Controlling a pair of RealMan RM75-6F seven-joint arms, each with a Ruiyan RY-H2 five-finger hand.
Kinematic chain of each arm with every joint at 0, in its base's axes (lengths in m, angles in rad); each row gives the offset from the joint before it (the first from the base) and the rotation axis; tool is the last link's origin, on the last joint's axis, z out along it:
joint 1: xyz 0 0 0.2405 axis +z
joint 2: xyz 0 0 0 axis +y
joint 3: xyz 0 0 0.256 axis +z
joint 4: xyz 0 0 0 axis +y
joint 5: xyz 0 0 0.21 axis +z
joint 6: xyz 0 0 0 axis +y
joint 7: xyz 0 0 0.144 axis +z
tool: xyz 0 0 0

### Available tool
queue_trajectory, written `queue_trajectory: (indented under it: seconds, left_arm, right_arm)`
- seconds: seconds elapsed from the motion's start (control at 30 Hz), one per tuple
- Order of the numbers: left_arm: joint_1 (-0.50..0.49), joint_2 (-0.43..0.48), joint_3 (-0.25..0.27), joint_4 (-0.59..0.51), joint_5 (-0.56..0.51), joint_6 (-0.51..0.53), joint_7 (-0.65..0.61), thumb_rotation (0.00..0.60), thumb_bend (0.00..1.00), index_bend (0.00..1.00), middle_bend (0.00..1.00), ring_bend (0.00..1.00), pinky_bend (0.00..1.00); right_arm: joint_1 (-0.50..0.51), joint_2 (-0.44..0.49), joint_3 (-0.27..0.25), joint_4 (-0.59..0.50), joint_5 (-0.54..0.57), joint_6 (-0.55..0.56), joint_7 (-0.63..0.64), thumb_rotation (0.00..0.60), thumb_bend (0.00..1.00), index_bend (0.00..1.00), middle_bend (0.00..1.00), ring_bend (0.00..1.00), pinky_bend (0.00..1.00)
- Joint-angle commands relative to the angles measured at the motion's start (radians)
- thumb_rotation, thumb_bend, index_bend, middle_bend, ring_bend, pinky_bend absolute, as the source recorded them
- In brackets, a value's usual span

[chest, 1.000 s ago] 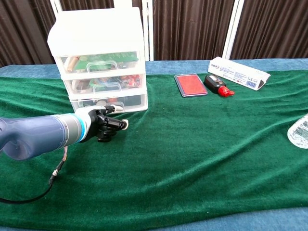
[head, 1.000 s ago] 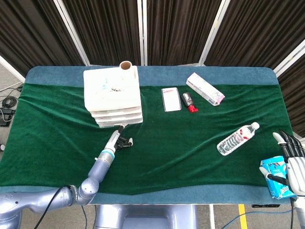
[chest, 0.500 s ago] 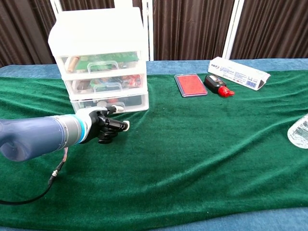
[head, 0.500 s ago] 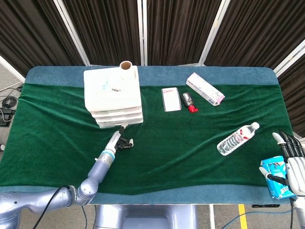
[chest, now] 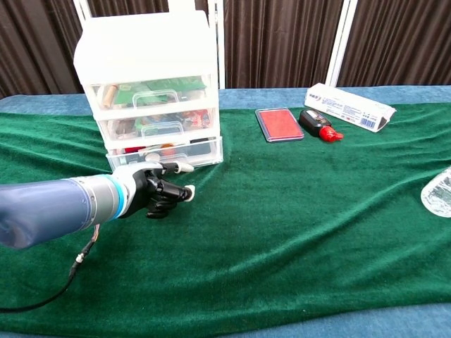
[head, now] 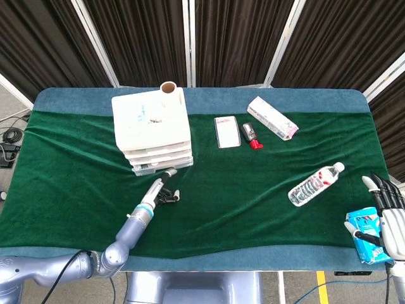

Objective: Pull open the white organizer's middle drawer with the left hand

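You're in a robot test lab | dark pleated curtain panels (head: 145,38) on white frames behind | desk (head: 253,202) under green cloth | loose cables (head: 9,136) on bare floor at left

Your left hand (chest: 158,193) sits just before organizer (chest: 148,91), which stands toward tabletop (head: 209,196) far-left corner. Roll (head: 168,87) on top of organizer. Pad (head: 226,132), stamp (head: 250,135), box (head: 272,118) along far edge. Bottle (head: 314,184) toward right edge; your right hand (head: 391,215) at near-right corner.
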Motion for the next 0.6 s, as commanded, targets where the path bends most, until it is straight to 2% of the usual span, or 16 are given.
queue_trajectory:
  seconds: [0.03, 0.3, 0.47, 0.53, 0.57, 0.6]
  left_arm:
    - [0.009, 0.008, 0.009, -0.018, 0.019, 0.0, -0.006, 0.6, 0.61, 0.04, 0.94, 0.9, 0.93]
    - [0.061, 0.028, 0.045, -0.081, 0.153, 0.033, -0.041, 0.6, 0.61, 0.11, 0.94, 0.9, 0.93]
    - [0.083, 0.027, 0.073, -0.106, 0.248, 0.093, -0.031, 0.6, 0.61, 0.09, 0.94, 0.9, 0.93]
    - [0.091, 0.02, 0.095, -0.112, 0.308, 0.157, 0.005, 0.6, 0.61, 0.07, 0.94, 0.9, 0.93]
    - [0.089, 0.014, 0.127, -0.103, 0.381, 0.252, 0.093, 0.6, 0.61, 0.05, 0.94, 0.9, 0.93]
    - [0.093, 0.0, 0.141, -0.102, 0.402, 0.304, 0.138, 0.6, 0.61, 0.05, 0.94, 0.9, 0.93]
  right_arm:
    - [0.0, 0.0, 0.0, 0.0, 0.001, 0.0, 0.0, 0.6, 0.04, 0.07, 0.0, 0.0, 0.0]
    - [-0.001, 0.0, 0.0, -0.002, -0.001, 0.002, -0.003, 0.6, 0.04, 0.07, 0.0, 0.0, 0.0]
    - [-0.001, -0.001, -0.001, -0.003, -0.002, 0.003, -0.007, 0.6, 0.04, 0.07, 0.0, 0.0, 0.0]
    - [-0.001, -0.002, -0.001, -0.003, -0.003, 0.003, -0.008, 0.6, 0.04, 0.07, 0.0, 0.0, 0.0]
    - [-0.001, -0.002, -0.001, -0.004, -0.004, 0.003, -0.01, 0.6, 0.04, 0.07, 0.0, 0.0, 0.0]
    - [-0.001, -0.002, -0.001, -0.004, -0.004, 0.003, -0.011, 0.6, 0.04, 0.07, 0.0, 0.0, 0.0]
